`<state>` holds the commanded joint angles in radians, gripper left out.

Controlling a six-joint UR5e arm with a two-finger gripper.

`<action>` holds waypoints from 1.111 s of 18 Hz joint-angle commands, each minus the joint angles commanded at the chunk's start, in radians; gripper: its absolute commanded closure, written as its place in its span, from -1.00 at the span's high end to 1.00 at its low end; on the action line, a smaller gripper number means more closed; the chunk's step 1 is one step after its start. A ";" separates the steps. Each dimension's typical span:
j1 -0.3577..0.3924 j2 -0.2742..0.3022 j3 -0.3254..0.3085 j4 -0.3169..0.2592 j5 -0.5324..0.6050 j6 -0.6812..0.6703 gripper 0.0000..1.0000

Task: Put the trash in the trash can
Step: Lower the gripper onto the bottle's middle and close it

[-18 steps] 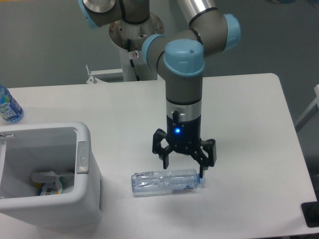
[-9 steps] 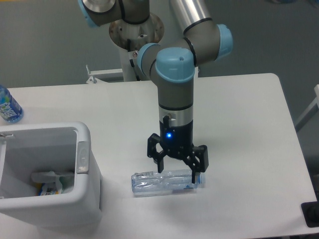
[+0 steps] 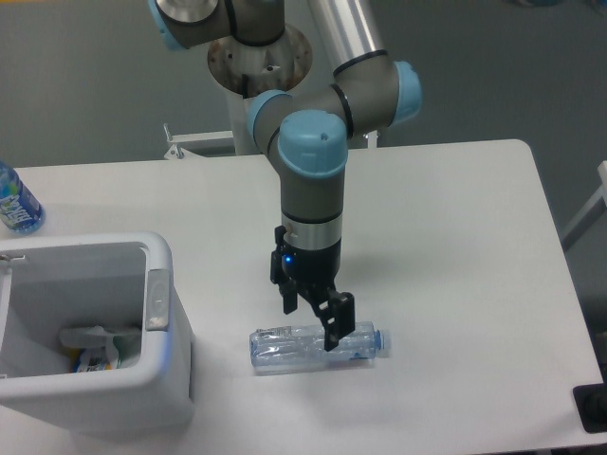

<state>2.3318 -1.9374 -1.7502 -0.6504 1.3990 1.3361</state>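
A clear plastic bottle point(image 3: 302, 347) with a blue cap lies on its side on the white table, cap pointing right. My gripper point(image 3: 313, 322) hangs open well above the bottle's middle, one fingertip behind it and one overlapping its top, holding nothing. The white trash can point(image 3: 156, 370) stands at the front left with its lid open. Inside it lies some crumpled clear wrapper point(image 3: 95, 346) over other bits.
A bottle with a bright blue label point(image 3: 16, 204) stands at the table's far left edge. The robot's base point(image 3: 256, 57) rises behind the table. A dark object point(image 3: 593, 408) sits at the front right corner.
The gripper has moved left and lower over the bottle and has turned about its wrist, but its fingers are still well above the bottle. The bottle has not moved.
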 joint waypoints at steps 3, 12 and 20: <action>-0.006 0.006 -0.038 -0.002 0.002 0.002 1.00; -0.028 -0.025 -0.066 -0.012 0.015 0.046 1.00; -0.029 -0.090 -0.043 -0.014 0.074 0.069 1.00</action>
<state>2.3025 -2.0278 -1.7933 -0.6642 1.4725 1.4051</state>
